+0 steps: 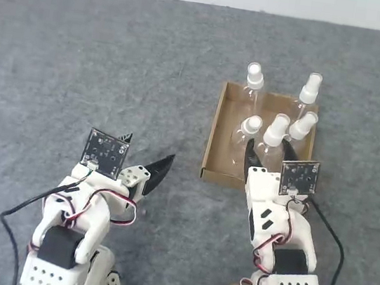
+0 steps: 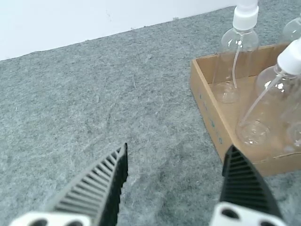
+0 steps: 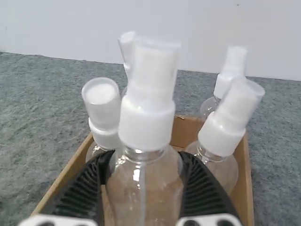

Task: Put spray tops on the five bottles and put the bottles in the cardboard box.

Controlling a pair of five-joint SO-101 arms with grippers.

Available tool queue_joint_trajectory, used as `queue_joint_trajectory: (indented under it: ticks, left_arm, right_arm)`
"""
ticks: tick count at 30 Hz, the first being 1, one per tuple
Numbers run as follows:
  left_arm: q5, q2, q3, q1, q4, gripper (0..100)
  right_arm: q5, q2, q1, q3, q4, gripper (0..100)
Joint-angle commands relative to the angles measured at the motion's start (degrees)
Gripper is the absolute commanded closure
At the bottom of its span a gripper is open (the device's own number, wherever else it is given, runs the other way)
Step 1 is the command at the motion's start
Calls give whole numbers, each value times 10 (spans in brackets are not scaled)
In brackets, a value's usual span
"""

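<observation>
The cardboard box (image 1: 213, 135) lies right of centre, and five clear bottles with white spray tops stand in it. Two stand at the back (image 1: 254, 81) (image 1: 309, 92), and three at the front. My right gripper (image 1: 267, 150) is at the box's near wall, shut on the middle front bottle (image 1: 275, 132). In the right wrist view that bottle (image 3: 145, 181) stands upright between the black fingers (image 3: 87, 188), which press its sides. My left gripper (image 1: 148, 148) hangs open and holds nothing, over the felt left of the box (image 2: 207, 106).
Grey felt covers the table, with wide bare room left of the box and behind it. A white wall runs along the far edge. Black cables trail from both arms' wrists toward the front edge.
</observation>
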Motion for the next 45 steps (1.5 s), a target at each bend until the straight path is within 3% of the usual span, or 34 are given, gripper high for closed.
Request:
queue_joint_trajectory:
  ticks: [1, 9, 17, 34, 45]
  left_arm:
    - [-4, -4, -5, 4, -14, 699]
    - [-4, -4, -5, 4, -14, 699]
    - [-4, -4, -5, 4, -14, 699]
    - [-4, -4, -5, 3, -14, 699]
    - [-4, -4, -5, 2, -15, 699]
  right_arm:
    - [7, -12, -3, 13, 4, 987]
    - [7, -12, -3, 13, 5, 980]
    - [7, -12, -16, 13, 25, 819]
    - [8, -12, -19, 13, 25, 814]
    - [46, -12, -19, 13, 27, 813]
